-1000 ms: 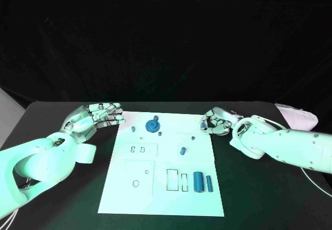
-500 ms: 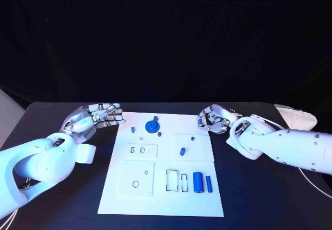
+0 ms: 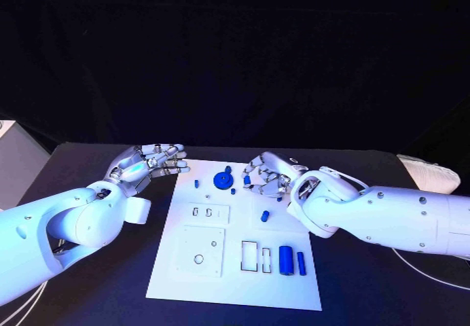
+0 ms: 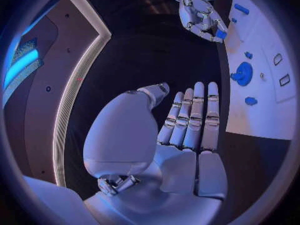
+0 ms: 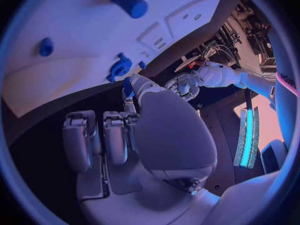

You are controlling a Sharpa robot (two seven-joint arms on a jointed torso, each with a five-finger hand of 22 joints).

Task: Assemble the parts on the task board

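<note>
The white task board (image 3: 210, 278) lies in the middle of the table. A blue gear (image 3: 222, 180) (image 4: 242, 74) (image 5: 120, 66) sits near its far edge, with small blue pegs (image 3: 196, 183) beside it. Another peg (image 3: 264, 216) lies mid-board, and two long blue cylinders (image 3: 286, 259) lie at the near right. My right hand (image 3: 266, 173) (image 4: 200, 15) (image 5: 144, 135) hovers over the board's far right, just right of the gear. It pinches a small blue part (image 4: 220, 34) (image 5: 127, 87) between thumb and finger. My left hand (image 3: 152, 159) (image 4: 169, 140) stays open, fingers straight, off the board's far left corner.
Rectangular slots (image 3: 257, 257) and a raised square plate with a hole (image 3: 199, 250) mark the board's near half. A white object (image 3: 431, 173) lies at the table's far right edge. My left forearm (image 3: 68, 224) lies along the board's left side.
My right hand has moved left with the small blue part, from the board's right edge to over the board next to the gear. The head view has shifted. The left hand is unchanged.
</note>
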